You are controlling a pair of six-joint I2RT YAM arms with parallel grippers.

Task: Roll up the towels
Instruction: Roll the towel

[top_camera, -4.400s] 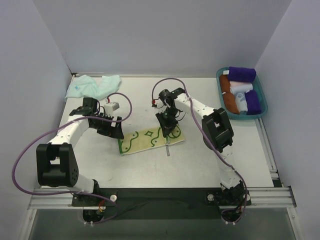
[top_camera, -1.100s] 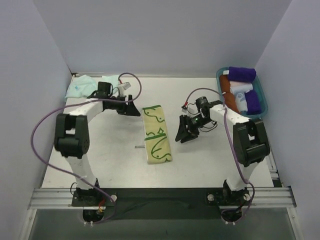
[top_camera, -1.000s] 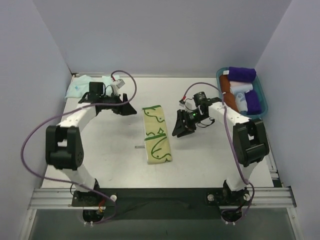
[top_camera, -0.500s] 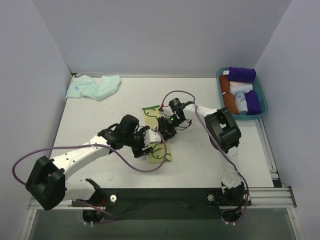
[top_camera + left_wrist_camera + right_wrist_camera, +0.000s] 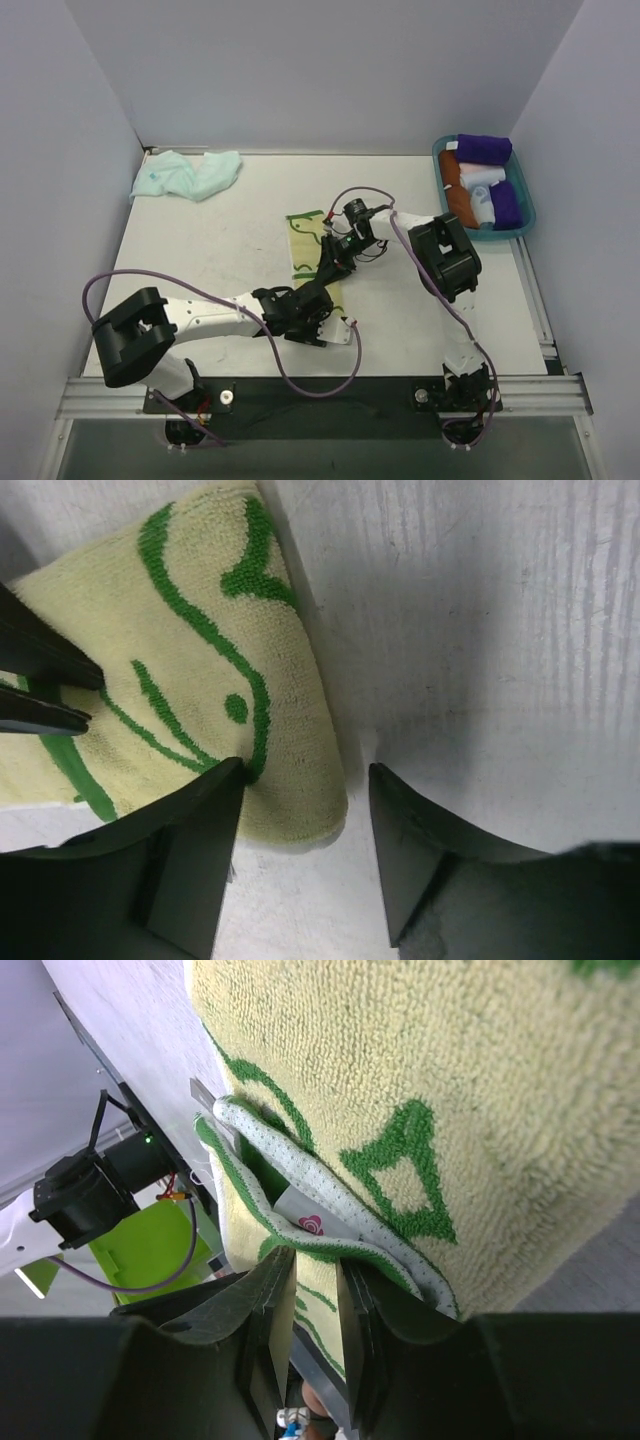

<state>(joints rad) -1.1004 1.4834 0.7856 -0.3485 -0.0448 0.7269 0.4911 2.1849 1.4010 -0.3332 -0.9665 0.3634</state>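
Two towels: the yellow towel (image 5: 303, 238) lies with its folded near end between the spread fingers of the left gripper (image 5: 305, 775), and the right gripper (image 5: 315, 1265) is clamped on its hemmed edge. The mint towel (image 5: 187, 175) sits crumpled, well away from both sets of fingers.

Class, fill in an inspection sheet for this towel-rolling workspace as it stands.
Surface: white table, scuffed.
Job's things: yellow towel at centre, not yet rolled; mint towel crumpled, far left corner.
Clutter: tray of rolled cloths, far right.
Grippers: left end effector open, straddling the yellow towel's near corner; right end effector shut on its edge.
Cables: purple cables loop off both arms.
Surroundings: plain walls.
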